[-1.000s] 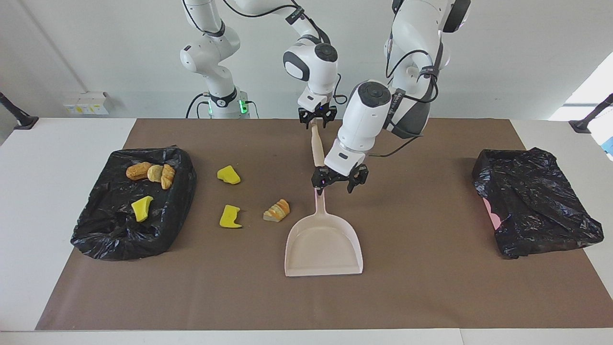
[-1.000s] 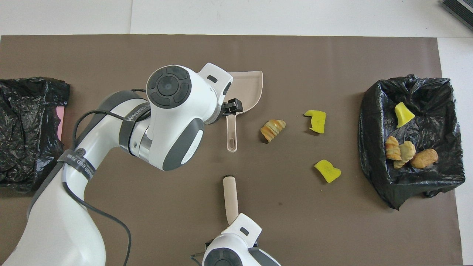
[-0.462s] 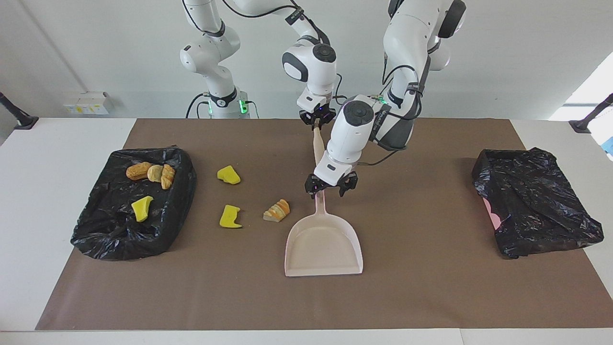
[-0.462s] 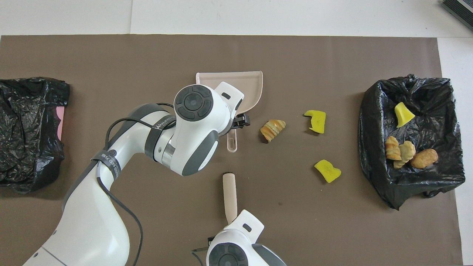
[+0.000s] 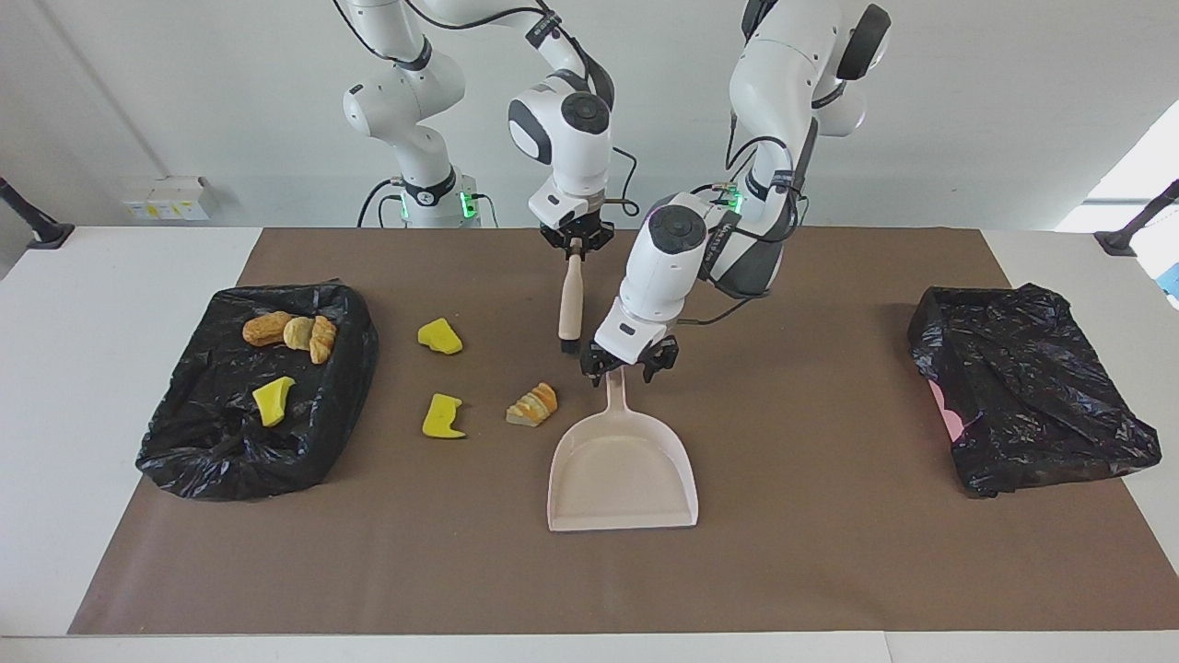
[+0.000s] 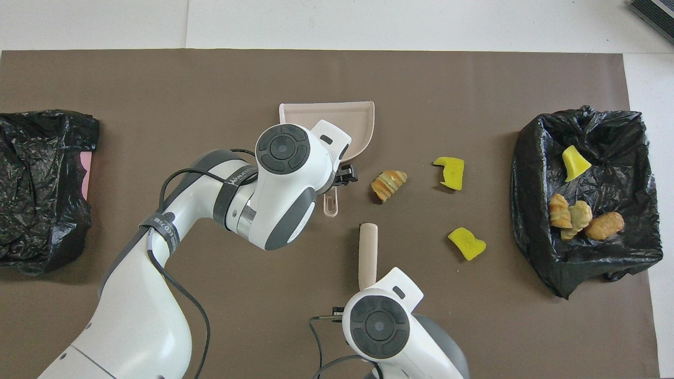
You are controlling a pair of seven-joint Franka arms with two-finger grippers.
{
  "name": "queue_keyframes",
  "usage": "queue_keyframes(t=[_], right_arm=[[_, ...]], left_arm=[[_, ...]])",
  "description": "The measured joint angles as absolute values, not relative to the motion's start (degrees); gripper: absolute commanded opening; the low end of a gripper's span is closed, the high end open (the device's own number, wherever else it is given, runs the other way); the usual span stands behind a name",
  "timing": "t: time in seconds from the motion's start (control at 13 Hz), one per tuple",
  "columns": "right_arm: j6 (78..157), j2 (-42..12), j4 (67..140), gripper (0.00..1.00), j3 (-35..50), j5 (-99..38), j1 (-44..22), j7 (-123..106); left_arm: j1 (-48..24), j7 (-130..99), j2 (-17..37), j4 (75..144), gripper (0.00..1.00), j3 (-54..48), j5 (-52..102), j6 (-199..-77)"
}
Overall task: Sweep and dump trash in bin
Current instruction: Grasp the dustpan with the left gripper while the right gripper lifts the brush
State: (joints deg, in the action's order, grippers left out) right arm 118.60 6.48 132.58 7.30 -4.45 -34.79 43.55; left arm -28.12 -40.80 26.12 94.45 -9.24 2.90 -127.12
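While right gripper (image 5: 576, 245) clamps wooden-handled brush (image 5: 570, 301), open left gripper (image 5: 628, 365) straddles beige plastic dustpan (image 5: 623, 471) handle: centre, then close. Loose trash: striped bread piece (image 5: 533, 405), two yellow foam chunks (image 5: 442, 416) beside pan.

A plain white wall (image 5: 184, 92) backs the white bench (image 5: 92, 304), which wears a brown mat (image 5: 829, 571); daylight glares at one corner.

r claw (image 5: 577, 241) shut on brush (image 5: 570, 304) handle, lifted it & swung it twd the trash side. l claw (image 5: 628, 361) dropped lower, now at dustpan (image 5: 623, 470) handle end.
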Motion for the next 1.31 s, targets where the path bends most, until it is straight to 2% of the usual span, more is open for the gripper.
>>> queue_keyframes(t=[0.23,0.77,1.0,1.31], right_arm=[[115.0,10.2,132.6,0.0,7.1,-3.2,-30.0,42.0],[100.5,10.9,132.7,0.0,7.0,3.6,-22.3,49.5],[101.5,12.6,136.6,0.0,7.0,3.8,-16.6,50.9],[109.9,18.0,146.9,0.0,6.9,3.9,-11.0,46.2]], left_arm=[[-28.2,-40.9,26.1,94.5,0.0,-9.3,2.9,-126.8],[-28.2,-39.1,26.0,94.2,0.0,-9.0,0.8,-125.5],[-27.5,-26.2,23.5,93.4,0.0,-7.8,-1.3,-119.0],[-23.6,-5.4,18.0,93.4,0.0,-7.3,-1.6,-110.3]])
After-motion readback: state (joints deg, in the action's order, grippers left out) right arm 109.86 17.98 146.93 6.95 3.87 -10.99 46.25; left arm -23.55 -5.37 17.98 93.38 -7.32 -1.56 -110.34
